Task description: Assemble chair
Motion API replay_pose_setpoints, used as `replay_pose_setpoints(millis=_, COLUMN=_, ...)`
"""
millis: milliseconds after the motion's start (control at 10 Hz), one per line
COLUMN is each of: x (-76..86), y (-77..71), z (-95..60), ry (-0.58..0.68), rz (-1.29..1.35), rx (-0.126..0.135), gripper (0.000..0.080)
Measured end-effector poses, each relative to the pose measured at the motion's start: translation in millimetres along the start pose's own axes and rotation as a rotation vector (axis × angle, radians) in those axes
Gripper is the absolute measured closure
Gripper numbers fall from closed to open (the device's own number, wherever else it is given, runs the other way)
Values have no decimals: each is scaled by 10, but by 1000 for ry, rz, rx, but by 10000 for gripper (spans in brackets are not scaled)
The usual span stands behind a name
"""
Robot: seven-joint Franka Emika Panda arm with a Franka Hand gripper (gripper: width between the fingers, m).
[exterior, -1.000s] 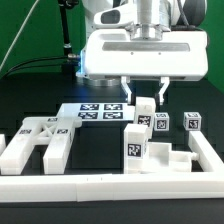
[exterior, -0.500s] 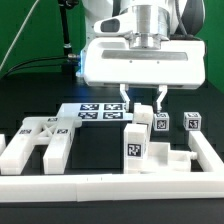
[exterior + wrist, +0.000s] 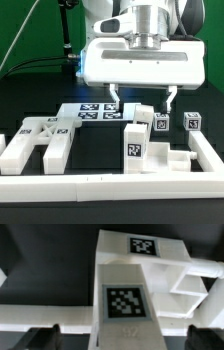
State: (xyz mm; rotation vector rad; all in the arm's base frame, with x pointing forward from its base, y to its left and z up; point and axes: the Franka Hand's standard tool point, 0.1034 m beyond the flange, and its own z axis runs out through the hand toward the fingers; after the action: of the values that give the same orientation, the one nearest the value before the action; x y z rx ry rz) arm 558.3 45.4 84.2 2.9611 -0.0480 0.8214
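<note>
Upright block (image 3: 146, 120) of the chair is standing at the back of the partial assembly (image 3: 165, 158), toward the exterior view's right of the bench (image 3: 100, 150), just behind another tagged block (image 3: 133, 145). Gripper (image 3: 143, 100) is hovering directly over it, fingers (image 3: 172, 97) spread wide, straddling it and gripping nothing. Judging the step as working around this upright: travel should be going straight vertical and centred, so neither finger is clipping it or the small tagged block (image 3: 161, 123) just beside. H-shaped part (image 3: 40, 140) is lying well apart.
</note>
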Motion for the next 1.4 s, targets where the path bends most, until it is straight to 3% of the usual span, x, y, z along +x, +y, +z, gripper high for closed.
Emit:
replay_pose_setpoints(millis=400, x=2, y=7, z=1, ry=-2, rz=-6, rx=0, gripper=150)
replay_pose_setpoints(millis=600, x=167, y=226, z=-56, ry=-88, rz=-16, rx=28, gripper=150)
replay_pose_setpoints(millis=700, x=203, y=238, z=-58, ry=-119, rz=3, rx=51, gripper=150)
replay_pose_setpoints(millis=900, x=220, y=237, z=-16, ry=-162, rz=13, rx=72, gripper=150)
replay_pose_setpoints(millis=1300, x=265, y=62, z=9, ry=-260, rz=29, rx=102, gripper=150)
replay_pose_setpoints(millis=1400, x=140, y=31, z=57, ry=-312, rz=17, rx=106, gripper=150)
